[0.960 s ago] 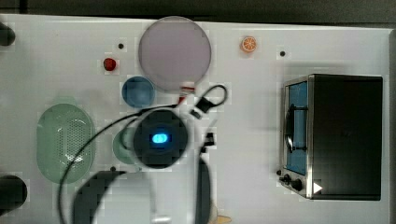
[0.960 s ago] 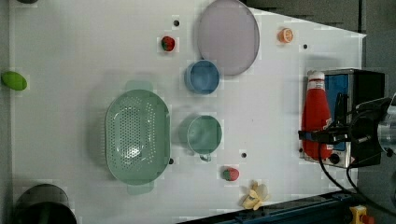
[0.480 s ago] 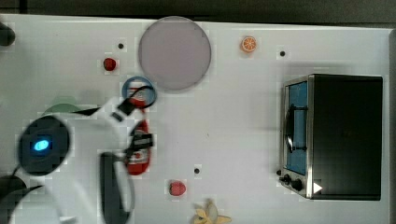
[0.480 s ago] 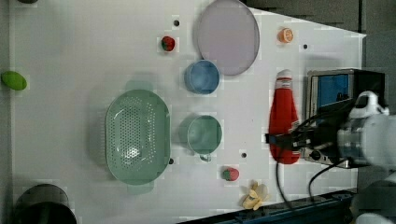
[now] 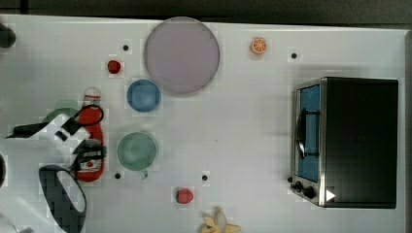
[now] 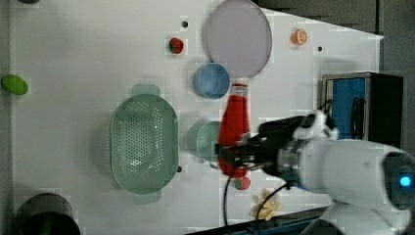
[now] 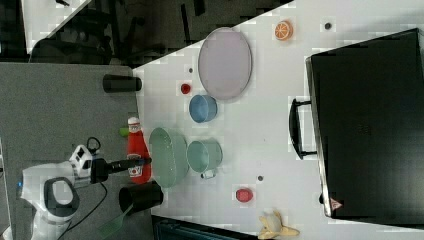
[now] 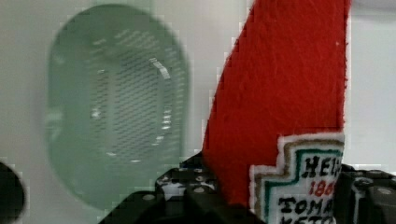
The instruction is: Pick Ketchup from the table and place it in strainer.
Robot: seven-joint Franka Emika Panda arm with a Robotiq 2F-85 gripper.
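Pick step looks done: the gripper (image 6: 234, 159) is clamped across the lower body of the ketchup bottle (image 6: 235, 128), at the label, and the bottle hangs off the table, carried lengthwise. Placement is not done; the strainer (image 6: 143, 143) holds nothing in the left view.

Bottle position relative to the strainer: not settled, since the views disagree.
- Left view: apart from the strainer, to the left view's right of it, overlapping the round green cup (image 6: 204, 141).
- Top view: arm and gripper cover most of the strainer (image 5: 62, 108), the ketchup bottle just its right edge; only a green edge shows by the cap.
- Right view: bottle (image 7: 137, 155) just beside the strainer's (image 7: 167, 156) rim.
- Wrist view: bottle (image 8: 285, 93) beside the strainer (image 8: 116, 116), basket below.

Judgement: mid-transfer. Remaining: centre over the basket, lower, release.

Hard to read: finger contact, partly behind the label (image 8: 303, 186) in the wrist view; height above the basket.
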